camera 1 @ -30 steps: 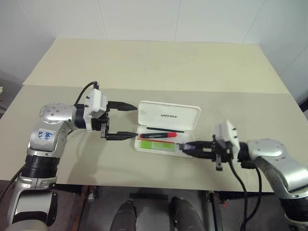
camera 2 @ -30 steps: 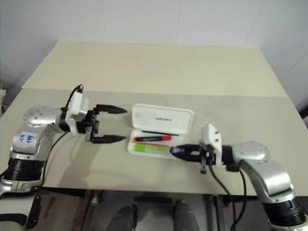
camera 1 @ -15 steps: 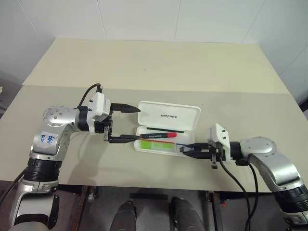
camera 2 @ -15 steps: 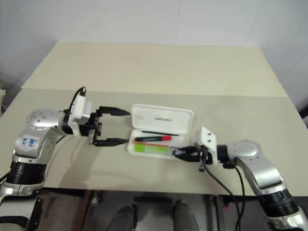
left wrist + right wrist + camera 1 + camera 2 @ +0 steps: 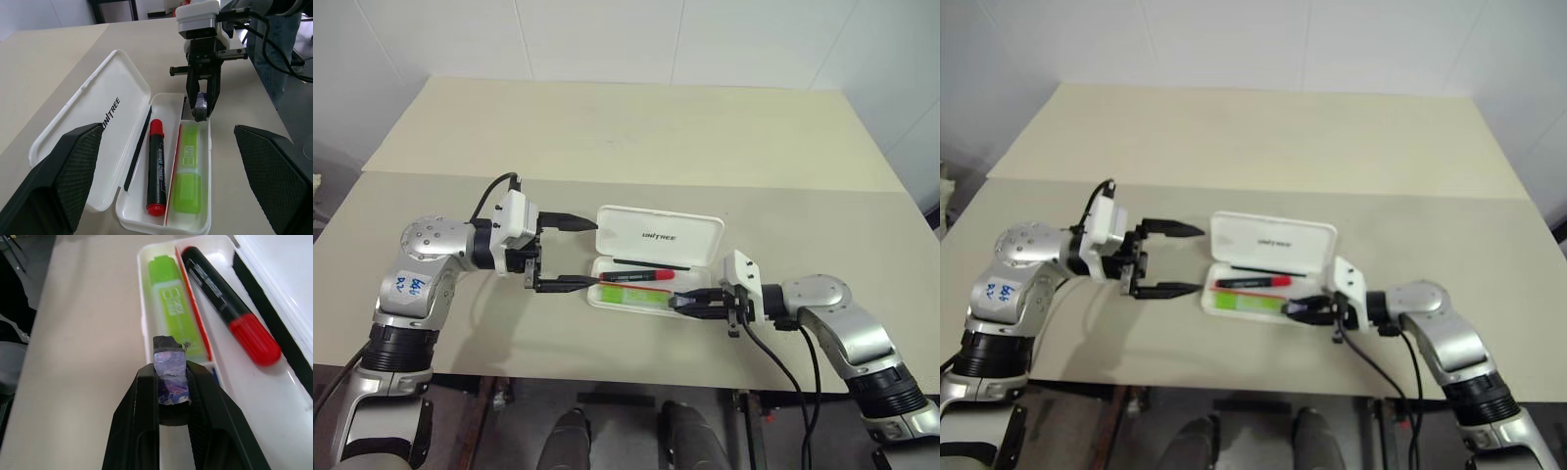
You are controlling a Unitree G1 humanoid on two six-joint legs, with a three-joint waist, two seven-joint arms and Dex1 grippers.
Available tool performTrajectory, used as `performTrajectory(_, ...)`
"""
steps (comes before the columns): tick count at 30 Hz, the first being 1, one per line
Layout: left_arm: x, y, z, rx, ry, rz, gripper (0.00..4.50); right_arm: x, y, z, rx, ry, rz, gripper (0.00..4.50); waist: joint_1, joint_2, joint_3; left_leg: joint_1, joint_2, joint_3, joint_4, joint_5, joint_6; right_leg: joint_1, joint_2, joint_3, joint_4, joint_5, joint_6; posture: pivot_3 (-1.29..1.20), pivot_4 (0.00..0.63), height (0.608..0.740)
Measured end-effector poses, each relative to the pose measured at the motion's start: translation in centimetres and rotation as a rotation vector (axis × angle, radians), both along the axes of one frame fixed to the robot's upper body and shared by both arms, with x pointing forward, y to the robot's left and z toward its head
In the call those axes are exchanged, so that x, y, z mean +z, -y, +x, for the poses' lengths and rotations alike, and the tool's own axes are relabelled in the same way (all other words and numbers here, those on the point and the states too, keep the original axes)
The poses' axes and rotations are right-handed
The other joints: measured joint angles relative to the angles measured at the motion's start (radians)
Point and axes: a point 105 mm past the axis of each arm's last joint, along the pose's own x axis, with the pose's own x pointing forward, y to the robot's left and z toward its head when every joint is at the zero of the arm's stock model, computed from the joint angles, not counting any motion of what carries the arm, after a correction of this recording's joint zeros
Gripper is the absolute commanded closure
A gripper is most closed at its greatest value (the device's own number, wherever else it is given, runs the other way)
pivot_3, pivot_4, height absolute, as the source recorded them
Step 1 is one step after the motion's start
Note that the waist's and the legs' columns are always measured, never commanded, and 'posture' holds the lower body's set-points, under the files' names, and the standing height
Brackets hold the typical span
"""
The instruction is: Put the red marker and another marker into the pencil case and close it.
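The pencil case (image 5: pixel 658 235) lies open in the middle of the table, its lid (image 5: pixel 93 132) tipped back. In its tray the red marker (image 5: pixel 637 277) lies on the far side and the green highlighter (image 5: pixel 631 294), the other marker, on the near side. They show again as the red marker (image 5: pixel 230 298) and the highlighter (image 5: pixel 171 303). My left gripper (image 5: pixel 593 253) stands open at the case's left end, one finger by the lid and one by the tray. My right gripper (image 5: pixel 171 374) is shut on a small dark grey object (image 5: pixel 168 363) with a purple wrap, at the tray's right end.
The table (image 5: pixel 636 137) is beige, with a seam running across it behind the case. Its front edge (image 5: pixel 607 370) is close below both arms. Cables hang from both wrists.
My right gripper has crept left toward the tray's right end, still shut on the small object. The left gripper stays where it was, open.
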Motion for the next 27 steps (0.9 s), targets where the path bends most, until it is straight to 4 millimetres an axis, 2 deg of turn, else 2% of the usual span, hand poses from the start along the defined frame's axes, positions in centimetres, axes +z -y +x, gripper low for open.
performTrajectory(18, 0.1, 0.0, 0.1, 0.002, 0.010, -0.001, 0.00, 0.7, 1.0, 0.5, -0.005, 0.029, -0.017, 4.10, -0.001, 0.000, 0.000, 0.000, 0.000, 0.000, 0.000, 0.000, 0.000, 0.000, 0.000, 0.000, 0.000, 0.000, 0.000, 0.00, 0.150, 0.740)
performTrajectory(22, 0.3, 0.0, 0.1, 0.000, 0.019, 0.000, 0.00, 0.4, 1.2, 0.7, -0.014, 0.031, -0.020, 2.75, -0.001, 0.000, 0.000, 0.000, 0.000, 0.000, 0.000, 0.000, 0.000, 0.000, 0.000, 0.000, 0.000, 0.000, 0.000, 0.00, 0.150, 0.740)
performTrajectory(27, 0.4, 0.0, 0.2, 0.000, 0.025, 0.000, 0.00, 0.2, 1.3, 0.7, -0.015, 0.028, -0.022, 0.84, -0.001, 0.000, 0.000, 0.000, 0.000, 0.000, 0.000, 0.000, 0.000, 0.000, 0.000, 0.000, 0.000, 0.000, 0.000, 0.00, 0.150, 0.740)
